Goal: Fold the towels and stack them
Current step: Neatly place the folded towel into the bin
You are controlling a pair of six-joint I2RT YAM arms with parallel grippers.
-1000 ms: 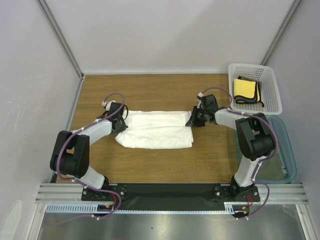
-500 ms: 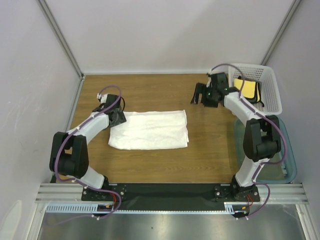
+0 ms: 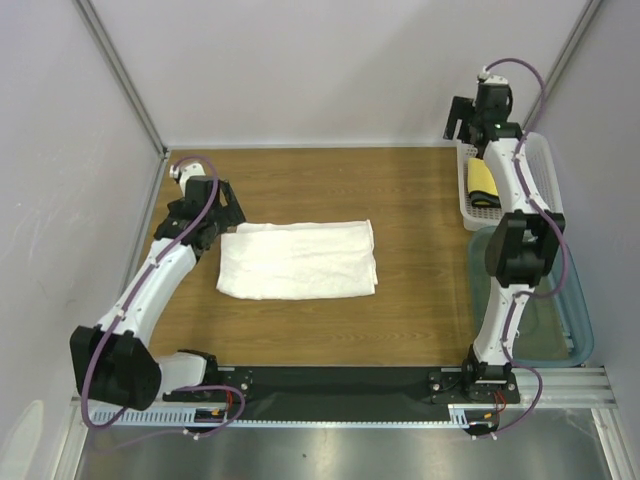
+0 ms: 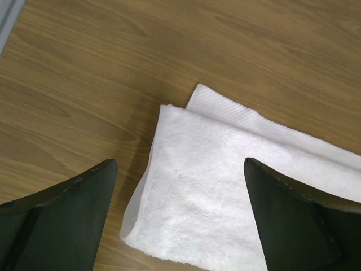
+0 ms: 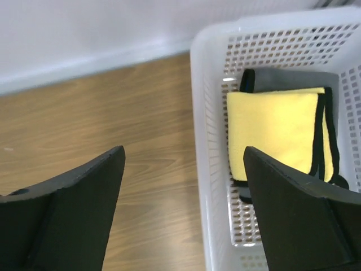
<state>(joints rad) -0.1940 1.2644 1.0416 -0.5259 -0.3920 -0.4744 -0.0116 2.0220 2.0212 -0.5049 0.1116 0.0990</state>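
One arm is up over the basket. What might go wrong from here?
The open right fingers hang over the basket wall, so lowering straight down might strike the rim. The yellow towel lies on a grey towel; a pinch may lift both or drag the basket. The white towel has a layer poking out at its corner, so a stack on it may sit uneven.
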